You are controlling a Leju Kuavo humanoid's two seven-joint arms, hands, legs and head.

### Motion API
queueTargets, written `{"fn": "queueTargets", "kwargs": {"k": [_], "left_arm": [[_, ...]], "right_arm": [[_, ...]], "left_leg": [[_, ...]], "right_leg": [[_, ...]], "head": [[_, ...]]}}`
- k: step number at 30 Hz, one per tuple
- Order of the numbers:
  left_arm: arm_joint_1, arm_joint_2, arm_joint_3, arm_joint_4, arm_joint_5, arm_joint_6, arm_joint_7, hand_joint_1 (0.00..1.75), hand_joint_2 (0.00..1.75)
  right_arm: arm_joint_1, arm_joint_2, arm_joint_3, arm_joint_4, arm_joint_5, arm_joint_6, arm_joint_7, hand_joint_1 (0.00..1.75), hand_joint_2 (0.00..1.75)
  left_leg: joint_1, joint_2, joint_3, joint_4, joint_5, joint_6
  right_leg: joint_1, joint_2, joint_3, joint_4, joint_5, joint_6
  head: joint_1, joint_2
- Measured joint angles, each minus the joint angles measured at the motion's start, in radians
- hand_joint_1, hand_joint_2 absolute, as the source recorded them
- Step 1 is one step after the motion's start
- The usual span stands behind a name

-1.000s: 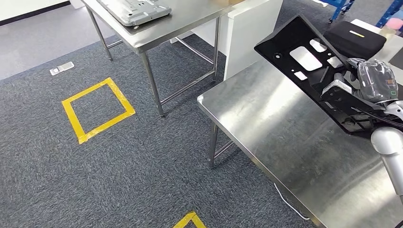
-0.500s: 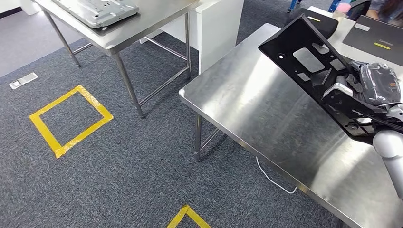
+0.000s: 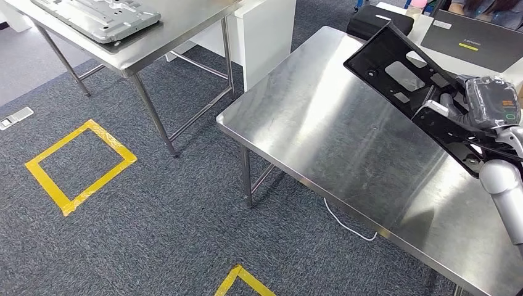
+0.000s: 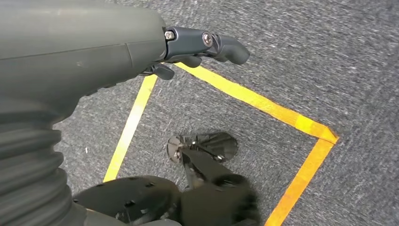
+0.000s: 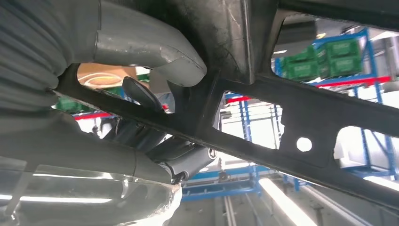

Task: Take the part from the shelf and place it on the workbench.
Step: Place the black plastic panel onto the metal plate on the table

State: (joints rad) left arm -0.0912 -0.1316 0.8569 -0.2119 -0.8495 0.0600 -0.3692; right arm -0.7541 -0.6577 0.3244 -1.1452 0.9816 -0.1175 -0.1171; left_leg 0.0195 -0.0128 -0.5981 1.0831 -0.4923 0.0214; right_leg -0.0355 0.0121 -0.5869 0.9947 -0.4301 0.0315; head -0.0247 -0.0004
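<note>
The right hand (image 3: pixel 459 105) is clasping the flat black perforated plastic panel (image 3: pixel 404 71), tilting above the steel workbench's (image 3: pixel 333 135) right edge, risking slippage.

The right hand (image 3: pixel 487 105) sits behind the black part (image 3: pixel 407 74), so its fingers are mostly hidden in the head view, and the part's lower end is covered by the arm. The workbench (image 3: pixel 345 142) runs off the right and bottom edges. The grey panel (image 3: pixel 98 15) on the far table (image 3: pixel 179 28) is cut by the top edge.
</note>
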Motion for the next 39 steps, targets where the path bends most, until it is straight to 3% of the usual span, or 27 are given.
{"fn": "queueTargets", "kwargs": {"k": [2,4,7,11,19,35,37,39], "left_arm": [[0.0,-0.003,0.002,0.0,-0.001,-0.003,-0.002,0.0,1.75],[0.001,-0.007,0.002,0.0,-0.002,-0.004,-0.002,0.0,1.75],[0.001,-0.009,0.003,0.001,-0.005,-0.004,0.002,0.0,1.75],[-0.001,-0.011,0.003,0.001,-0.01,-0.002,0.007,0.0,1.75],[-0.002,-0.014,0.004,0.001,-0.012,0.0,0.008,0.0,1.75],[-0.007,-0.018,0.005,0.001,-0.024,-0.005,0.022,0.0,1.75],[-0.008,-0.018,0.005,0.001,-0.025,-0.003,0.022,0.0,1.75],[-0.011,-0.019,0.005,0.001,-0.026,-0.001,0.022,0.0,1.75]], "right_arm": [[-0.011,-0.002,0.0,0.018,0.007,-0.003,0.0,1.75,1.75],[-0.017,-0.005,0.001,0.036,0.016,-0.007,0.001,1.75,1.75],[-0.025,-0.007,0.003,0.06,0.04,-0.015,0.01,1.75,1.75],[-0.048,-0.007,0.006,0.09,0.073,-0.032,0.032,1.75,1.75],[-0.067,-0.005,0.013,0.131,0.088,-0.042,0.043,1.75,1.75],[-0.076,-0.005,0.012,0.206,0.158,-0.091,0.073,1.75,1.75],[-0.08,-0.004,0.011,0.21,0.155,-0.091,0.073,1.75,1.75],[-0.086,-0.004,0.006,0.213,0.152,-0.093,0.072,1.75,1.75]], "left_leg": [[0.0,-0.007,0.027,-0.066,0.017,-0.001],[-0.009,-0.006,0.023,-0.071,0.021,-0.001],[-0.023,-0.006,0.016,-0.07,0.026,0.011],[-0.029,-0.007,0.011,-0.07,0.031,0.019],[-0.033,-0.007,0.009,-0.069,0.033,0.024],[-0.032,-0.006,0.009,-0.069,0.034,0.025],[-0.035,-0.006,0.009,-0.068,0.035,0.031],[-0.034,-0.002,0.016,-0.086,0.046,0.047]], "right_leg": [[0.011,0.004,-0.009,0.004,0.001,0.008],[0.017,0.006,-0.016,0.006,0.004,0.017],[0.007,0.006,-0.02,0.001,0.011,0.028],[0.001,0.006,-0.023,-0.004,0.018,0.037],[-0.003,0.006,-0.024,-0.007,0.022,0.043],[-0.002,0.006,-0.024,-0.007,0.022,0.044],[-0.008,0.007,-0.022,-0.015,0.028,0.053],[-0.008,0.008,-0.021,-0.024,0.033,0.064]], "head": [[0.001,0.0],[0.001,0.0],[0.001,0.0],[0.001,0.0],[0.001,0.0],[0.001,0.0],[0.0,0.0],[-0.001,0.0]]}}
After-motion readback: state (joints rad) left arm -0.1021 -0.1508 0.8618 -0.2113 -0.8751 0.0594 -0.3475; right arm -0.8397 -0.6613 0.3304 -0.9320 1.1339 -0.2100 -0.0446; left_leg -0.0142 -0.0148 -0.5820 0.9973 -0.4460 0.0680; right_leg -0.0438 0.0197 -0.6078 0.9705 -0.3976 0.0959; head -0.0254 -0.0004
